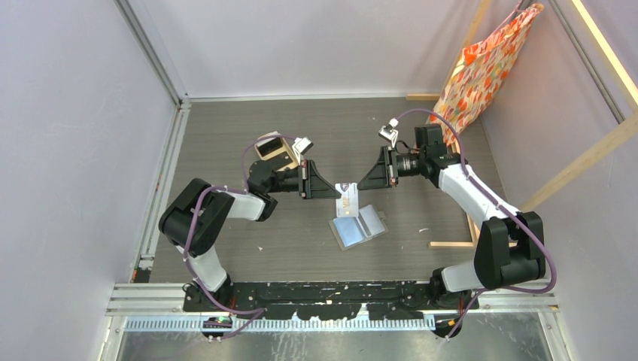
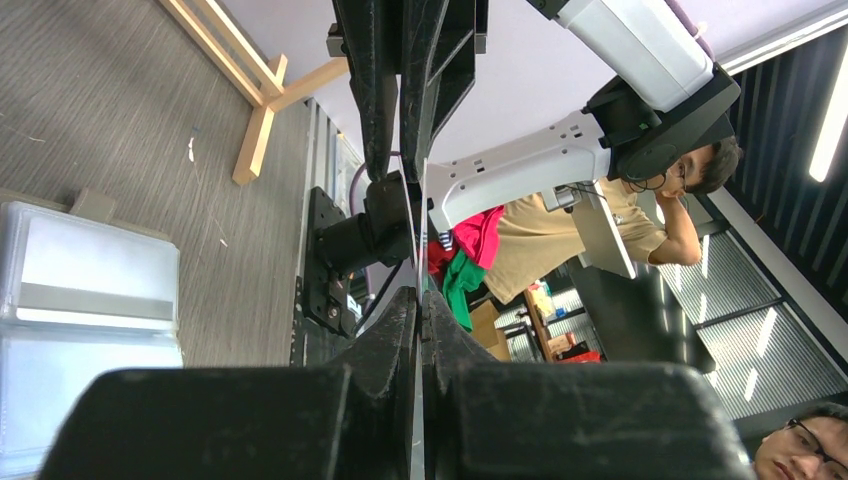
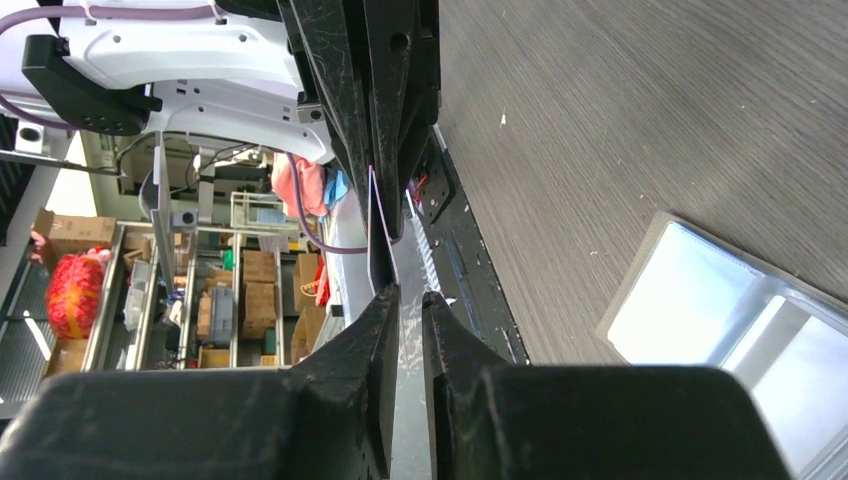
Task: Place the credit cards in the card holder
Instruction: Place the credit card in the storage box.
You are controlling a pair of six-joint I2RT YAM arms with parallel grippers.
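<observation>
Credit card [image 1: 346, 197], pinched in the left gripper [image 1: 334, 194], hangs near the open card holder [image 1: 359, 229]. Right gripper [image 1: 360, 185] straddles its right edge; I can't tell whether it is gripping.

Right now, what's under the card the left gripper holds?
The open card holder lies on the table, below the credit card and slightly toward the near side, clear sleeves facing up. The card hides the table patch straight beneath it; the sleeves' contents cannot be made out.

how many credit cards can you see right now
1: a pale credit card in the air above the open card holder, gripped by the left gripper, its other end between the fingers of the right gripper. Others may be hidden in the sleeves.
</observation>
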